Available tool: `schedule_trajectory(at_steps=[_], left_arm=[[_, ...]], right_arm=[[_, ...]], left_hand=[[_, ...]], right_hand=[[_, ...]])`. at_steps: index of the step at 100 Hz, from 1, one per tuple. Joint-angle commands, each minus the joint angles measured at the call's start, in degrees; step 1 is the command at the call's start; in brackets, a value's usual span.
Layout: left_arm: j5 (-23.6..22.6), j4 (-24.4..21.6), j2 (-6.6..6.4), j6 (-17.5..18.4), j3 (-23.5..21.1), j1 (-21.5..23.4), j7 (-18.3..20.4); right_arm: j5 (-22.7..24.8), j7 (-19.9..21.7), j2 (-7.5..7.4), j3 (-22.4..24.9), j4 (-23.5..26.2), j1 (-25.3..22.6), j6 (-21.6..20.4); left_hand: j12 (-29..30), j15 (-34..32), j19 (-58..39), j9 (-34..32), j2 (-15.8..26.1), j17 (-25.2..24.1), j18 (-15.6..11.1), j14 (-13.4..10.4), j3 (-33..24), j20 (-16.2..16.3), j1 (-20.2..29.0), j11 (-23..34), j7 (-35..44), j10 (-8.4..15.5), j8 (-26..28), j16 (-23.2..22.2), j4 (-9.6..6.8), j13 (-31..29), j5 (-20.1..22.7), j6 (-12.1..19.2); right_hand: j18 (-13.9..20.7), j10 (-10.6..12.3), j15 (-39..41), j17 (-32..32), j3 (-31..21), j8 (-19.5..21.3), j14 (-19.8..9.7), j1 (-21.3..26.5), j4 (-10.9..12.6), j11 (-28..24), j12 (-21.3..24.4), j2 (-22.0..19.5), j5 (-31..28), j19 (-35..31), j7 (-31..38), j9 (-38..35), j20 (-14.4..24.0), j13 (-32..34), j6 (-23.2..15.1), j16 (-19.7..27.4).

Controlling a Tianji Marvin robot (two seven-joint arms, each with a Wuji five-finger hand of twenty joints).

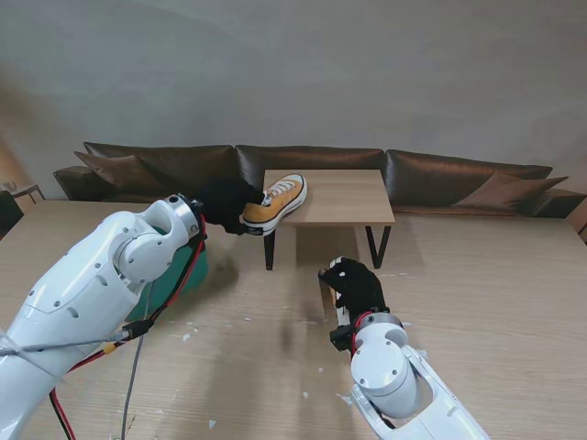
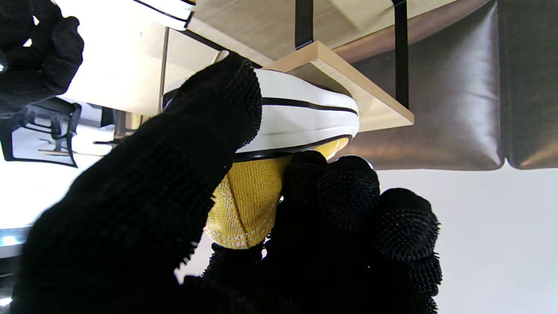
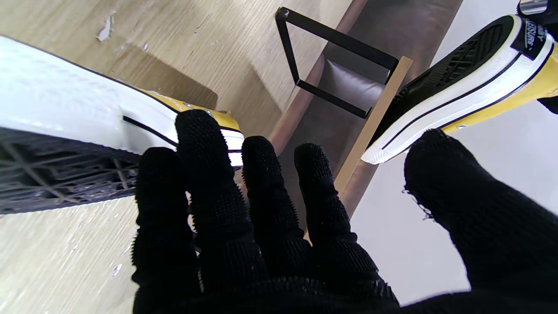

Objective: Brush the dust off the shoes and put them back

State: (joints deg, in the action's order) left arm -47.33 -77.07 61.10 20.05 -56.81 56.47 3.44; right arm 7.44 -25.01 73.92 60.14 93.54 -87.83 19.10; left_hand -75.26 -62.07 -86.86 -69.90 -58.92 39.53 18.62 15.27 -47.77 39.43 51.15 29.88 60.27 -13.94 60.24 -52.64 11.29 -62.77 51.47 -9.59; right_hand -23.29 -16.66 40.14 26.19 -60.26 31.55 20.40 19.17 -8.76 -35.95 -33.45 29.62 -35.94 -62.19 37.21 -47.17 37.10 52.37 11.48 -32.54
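- From the stand's view, the left hand (image 1: 223, 203) has its fingers clamped round the heel of a yellow shoe (image 1: 277, 203) and holds it tilted, toe up over the top of the small wooden shelf (image 1: 344, 197), with the brown sofa (image 1: 440, 179) behind. The right hand (image 1: 356, 284) is low over the counter (image 1: 495, 302), nearer to me — what it holds cannot be made out from here, though something thin and upright shows at its fingers. White flecks (image 1: 246, 321) lie scattered on the counter. I'd say this is the putting-back step for this shoe; the next move calls for levelling it and lowering the sole flat onto the shelf before letting go.
- The left wrist view confirms the grasp: fingers (image 2: 348, 192) on the yellow canvas, thumb across the white rubber heel band. No writing is readable.
- The right wrist view shows the right hand's fingers (image 3: 205, 174) resting on the rubber edge of a second yellow shoe (image 3: 78, 113), thumb well apart — whether they truly grip it I cannot tell. The lifted shoe's heel carries a black patch (image 3: 531, 35) with white lettering, too skewed to read.
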Motion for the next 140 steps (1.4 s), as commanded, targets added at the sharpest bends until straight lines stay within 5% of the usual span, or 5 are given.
schedule_trajectory(at_steps=[1, 75, 105, 121, 140], left_arm=[[0.4, 0.4, 0.77, -0.3, 0.1, -1.5, 0.2], [3.9, 15.8, 3.15, 4.0, 9.4, -10.3, -7.7], [7.6, 21.4, 4.3, 4.6, 12.7, -13.5, -7.7], [8.1, 22.0, 4.57, 4.8, 13.3, -14.0, -8.0], [7.7, 21.3, 4.41, 4.6, 13.1, -13.7, -7.8]], right_arm=[[-0.2, 0.6, 0.4, -0.1, -0.2, 0.0, -0.2], [-2.0, -0.6, 1.2, -0.3, -3.1, 1.5, -0.2], [-3.2, -0.9, 1.51, -0.2, -4.6, 2.2, -0.4], [-3.4, -1.1, 1.65, -0.2, -5.0, 2.6, -0.3], [-3.4, -1.2, 1.64, -0.2, -4.6, 2.5, -0.4]], left_hand=[[-1.5, 1.0, -1.6, -1.8, 8.8, 1.0, -3.3, -1.3, -4.8, -0.3, 6.6, 0.6, 31.6, 4.6, 7.0, -1.0, -2.07, -1.0, 8.8, -10.2], [-0.2, 2.4, -1.3, 2.7, 11.7, -3.1, -4.5, 0.9, 2.4, 0.4, 7.2, -3.3, 27.7, 2.1, 8.8, -0.1, -1.27, 4.1, 5.7, -11.1], [11.4, 5.6, 0.9, 9.1, 11.4, -7.2, -3.1, 0.5, -3.0, 1.6, -0.9, -7.1, 22.7, -1.3, 9.6, 2.3, 0.03, 8.1, 3.5, -7.2], [13.8, 5.4, 1.2, 11.6, 11.8, -8.5, -3.1, 0.8, -5.1, 2.2, -2.4, -6.0, 14.9, -1.9, 2.4, 2.5, 0.18, 9.3, -1.0, -4.6], [19.2, 5.8, 1.8, 13.9, 11.4, -9.9, -2.8, 1.4, 0.9, 2.9, -0.2, -5.4, 5.6, -2.6, -10.4, 2.4, 1.05, 10.8, -6.7, -1.2]], right_hand=[[-0.2, 0.1, 0.7, -6.0, -0.2, -0.4, 0.6, -1.4, 1.8, -0.7, 0.5, -1.3, 0.4, -0.4, 0.2, -0.6, -1.2, 1.4, 0.3, -0.2], [-0.2, 0.0, 0.7, -6.2, -0.2, -0.4, 0.8, -1.2, 1.8, -0.6, 0.5, -1.4, 0.5, -0.2, 0.3, -0.9, -1.2, 1.5, 0.4, -0.3], [-0.3, -0.2, 0.7, -6.2, -0.2, -0.5, 0.9, -1.1, 1.7, -0.6, 0.6, -1.4, 0.5, -0.2, 0.3, -1.0, -1.2, 1.6, 0.6, -0.3], [-0.3, -0.2, 0.6, -6.3, -0.3, -0.5, 1.0, -1.0, 1.7, -0.6, 0.6, -1.4, 0.5, -0.1, 0.3, -1.0, -1.2, 1.5, 0.6, -0.3], [-0.4, -0.2, 0.6, -6.3, -0.2, -0.5, 1.0, -1.0, 1.7, -0.5, 0.6, -1.4, 0.4, -0.1, 0.2, -1.0, -1.2, 1.5, 0.7, -0.3]])
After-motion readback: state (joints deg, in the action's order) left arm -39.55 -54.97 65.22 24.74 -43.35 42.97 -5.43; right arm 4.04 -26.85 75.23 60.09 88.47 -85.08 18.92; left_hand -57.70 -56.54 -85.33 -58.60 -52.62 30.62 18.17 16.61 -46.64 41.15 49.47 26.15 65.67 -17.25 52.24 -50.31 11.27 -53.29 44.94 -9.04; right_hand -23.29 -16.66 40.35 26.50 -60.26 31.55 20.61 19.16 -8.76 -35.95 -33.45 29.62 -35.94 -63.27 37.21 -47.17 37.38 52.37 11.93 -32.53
